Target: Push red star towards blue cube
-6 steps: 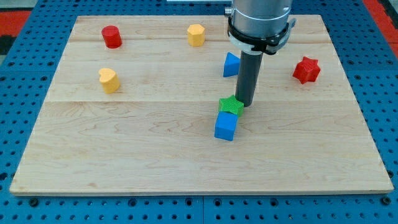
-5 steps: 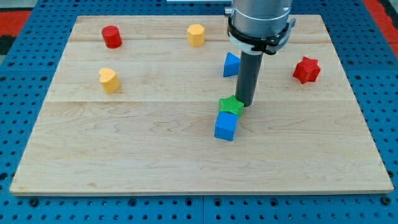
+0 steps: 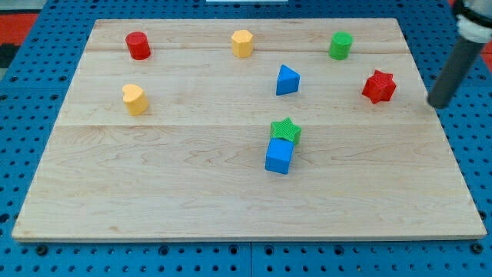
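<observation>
Eight blocks on worktop [image 3: 192, 177]. Carries no claw, so nothing wide, narrow or holding; ends only in my tip [image 3: 438, 105], right of red star [image 3: 378, 85], apart from it, seemingly just past the worktop edge. Places blue cube [image 3: 279, 156] well down-left of red star, with green star [image 3: 285, 129] touching it on the side nearer red star. Risks a push straight left, sending red star towards blue wedge [image 3: 287, 80] instead. Risks too an off-centre contact, spinning red star aside, or driving it into green star and knocking blue cube away.
</observation>
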`<state>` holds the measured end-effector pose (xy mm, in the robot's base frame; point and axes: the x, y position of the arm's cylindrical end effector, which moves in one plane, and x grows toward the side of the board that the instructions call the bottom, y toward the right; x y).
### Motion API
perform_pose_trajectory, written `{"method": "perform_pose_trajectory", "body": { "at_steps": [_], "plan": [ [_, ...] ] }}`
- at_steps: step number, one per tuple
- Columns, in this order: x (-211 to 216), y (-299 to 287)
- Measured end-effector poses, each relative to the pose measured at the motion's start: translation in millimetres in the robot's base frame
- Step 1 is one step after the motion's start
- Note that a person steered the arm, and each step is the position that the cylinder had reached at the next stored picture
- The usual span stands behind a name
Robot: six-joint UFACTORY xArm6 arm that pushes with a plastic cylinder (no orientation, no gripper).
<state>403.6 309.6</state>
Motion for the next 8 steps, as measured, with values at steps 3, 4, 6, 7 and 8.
{"method": "perform_pose_trajectory", "body": {
  "at_steps": [3,4,6,7,8],
  "plan": [
    [-82.8,-75.0],
    [-68.3,-99.9],
    [-3.5,-83.5],
    [9.7,-87.6],
    [26.7,-127.5]
  ]
}}
